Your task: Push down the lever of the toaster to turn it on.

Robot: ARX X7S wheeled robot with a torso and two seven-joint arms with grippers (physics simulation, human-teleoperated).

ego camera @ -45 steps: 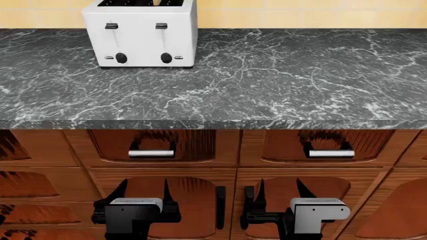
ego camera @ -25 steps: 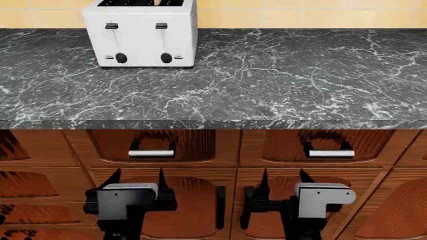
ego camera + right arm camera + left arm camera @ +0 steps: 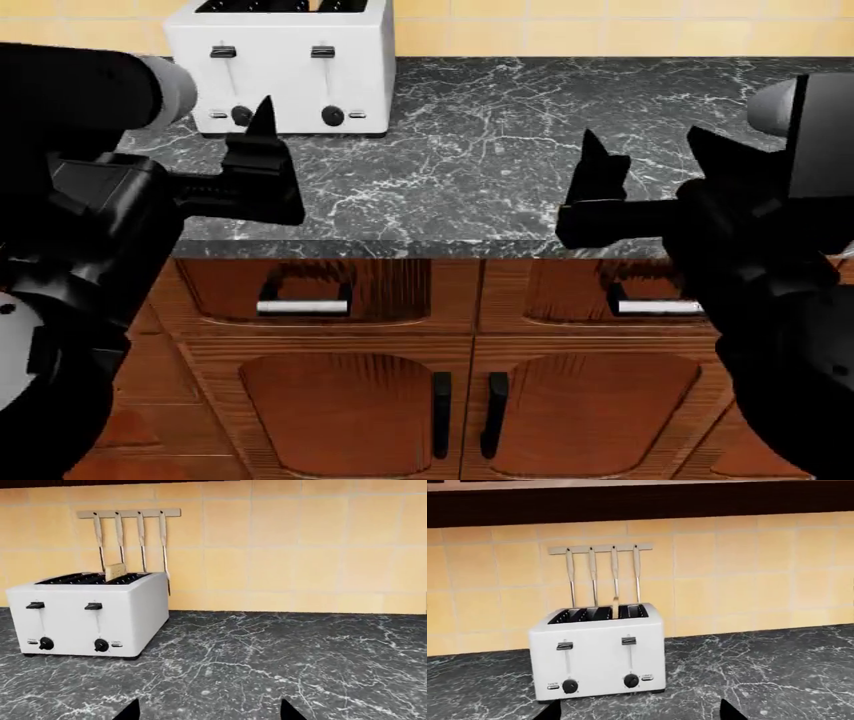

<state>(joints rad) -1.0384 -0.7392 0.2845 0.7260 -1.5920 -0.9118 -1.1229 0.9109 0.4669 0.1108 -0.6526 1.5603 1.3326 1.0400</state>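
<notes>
White toaster (image 3: 597, 655) on marble counter (image 3: 747, 670), right lever (image 3: 628, 641) up, utensil rack (image 3: 600, 548) behind

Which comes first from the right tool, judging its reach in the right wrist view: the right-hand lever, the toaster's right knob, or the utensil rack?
1. Knob, low on the toaster front.
2. Lever, directly above; close call.
3. Utensil rack, on the wall behind.

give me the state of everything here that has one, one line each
toaster: upright at the back of the counter, untouched
lever: up at the top of its slot, not pressed
left-hand tab: also up
bread slice: sticking up out of a slot
left pincer: open, empty, short of the toaster
right pincer: open, empty
cabinet doors: closed
</notes>
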